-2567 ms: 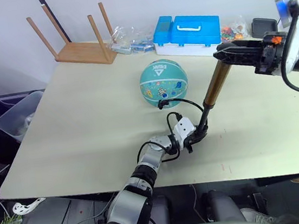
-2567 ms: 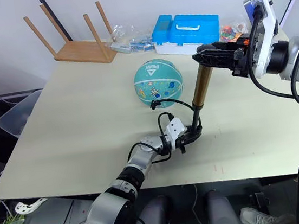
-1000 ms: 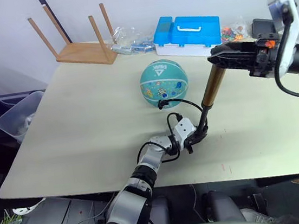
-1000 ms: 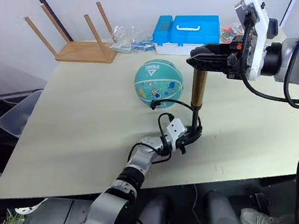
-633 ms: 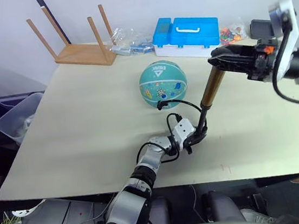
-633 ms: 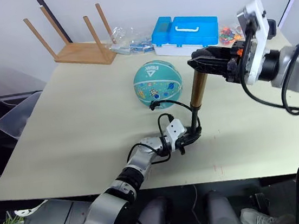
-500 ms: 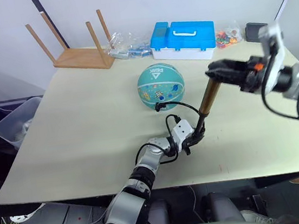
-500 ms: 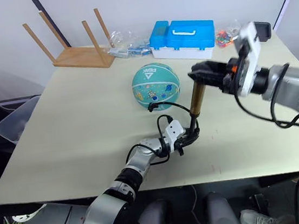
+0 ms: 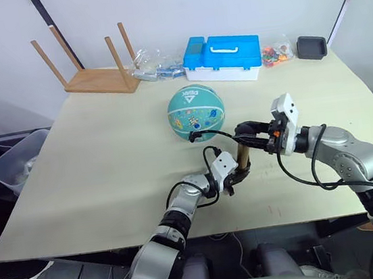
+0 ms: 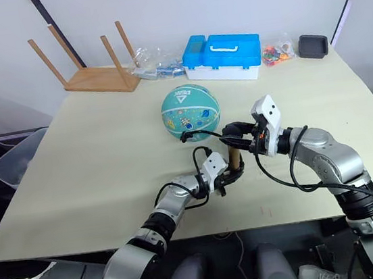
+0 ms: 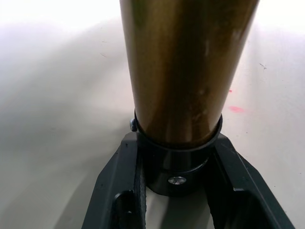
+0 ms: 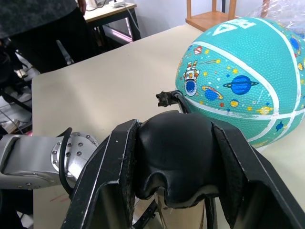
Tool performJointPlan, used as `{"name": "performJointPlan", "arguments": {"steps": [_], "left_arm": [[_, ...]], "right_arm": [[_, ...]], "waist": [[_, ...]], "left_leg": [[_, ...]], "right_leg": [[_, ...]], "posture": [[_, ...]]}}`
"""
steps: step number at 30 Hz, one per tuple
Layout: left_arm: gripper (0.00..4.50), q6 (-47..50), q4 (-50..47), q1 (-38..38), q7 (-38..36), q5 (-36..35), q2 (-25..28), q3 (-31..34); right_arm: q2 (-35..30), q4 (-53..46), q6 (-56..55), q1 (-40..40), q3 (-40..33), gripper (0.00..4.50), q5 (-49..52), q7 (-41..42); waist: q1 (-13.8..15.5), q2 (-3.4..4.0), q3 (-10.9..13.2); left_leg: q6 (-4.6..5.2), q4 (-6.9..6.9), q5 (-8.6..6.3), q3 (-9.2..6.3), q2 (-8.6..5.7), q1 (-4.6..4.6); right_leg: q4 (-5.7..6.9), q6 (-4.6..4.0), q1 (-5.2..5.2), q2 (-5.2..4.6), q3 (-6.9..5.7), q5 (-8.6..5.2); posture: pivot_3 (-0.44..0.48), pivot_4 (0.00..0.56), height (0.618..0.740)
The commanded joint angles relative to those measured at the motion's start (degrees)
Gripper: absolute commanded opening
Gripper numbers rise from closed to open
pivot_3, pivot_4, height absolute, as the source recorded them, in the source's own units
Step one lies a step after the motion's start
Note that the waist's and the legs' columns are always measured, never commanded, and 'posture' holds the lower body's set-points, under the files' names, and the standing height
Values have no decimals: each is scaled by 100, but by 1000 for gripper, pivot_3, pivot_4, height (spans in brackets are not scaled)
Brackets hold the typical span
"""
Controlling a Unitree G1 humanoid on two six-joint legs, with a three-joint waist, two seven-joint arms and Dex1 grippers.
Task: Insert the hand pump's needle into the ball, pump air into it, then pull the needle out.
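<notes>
I see the pump (image 9: 242, 157) standing near upright at the centre of the frame, just below and right of the ball (image 9: 196, 112). Its gold barrel looks short, with the black handle low over it. My left gripper (image 9: 235, 176) has its jaws clamped on the pump's black base collar, which sits on the worktop (image 9: 107, 156); the left wrist view shows a jaw on either side of that collar. My right gripper (image 10: 232, 136) comes in from the right with its jaws closed around the handle. The thin black hose (image 9: 214, 133) loops from the pump up to the lower edge of the ball, where its tip meets the skin. The ball rests on the worktop, above centre. Behind it, at the upper middle, lie a blue case (image 9: 222, 52) and, upper left, an upturned stool (image 9: 93, 59).
</notes>
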Motion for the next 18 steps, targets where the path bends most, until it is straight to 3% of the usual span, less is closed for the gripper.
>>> {"name": "performJointPlan", "arguments": {"steps": [1,7,9,13,18], "left_arm": [[1090,225,381,270,-188,135,59,-126],[1090,211,485,202,-195,146,26,-141],[1090,195,530,174,-201,150,13,-138],[1090,166,604,119,-227,134,-22,-142],[1090,155,643,73,-246,105,-46,-140]], "right_arm": [[-362,94,709,165,-77,1595,-272,-116],[-883,-842,1645,-544,-1412,1595,903,-187],[-1052,-987,2022,-836,-1785,1595,1349,-294],[-1376,-980,2876,-1732,-2680,1595,2615,-852],[-1674,-798,3502,-2378,-3137,1595,3600,-1521]], "waist": [[18,13,11],[146,43,94],[173,72,105],[233,79,160],[248,67,197]], "left_leg": [[0,0,0,-1,0,-3],[-1,6,1,2,-14,-33],[-1,13,2,3,-36,-88],[-1,26,3,1,-48,-135],[1,28,3,1,-49,-140]], "right_leg": [[0,0,-1,-1,-2,0],[-3,1,-19,-25,-2,2],[-1,-7,-66,-36,1,15],[2,-13,-102,-50,-4,26],[-1,-10,-103,-56,-7,26]], "posture": [[0,150,740],[0,150,740],[0,150,740],[0,150,740],[0,150,740]]}}
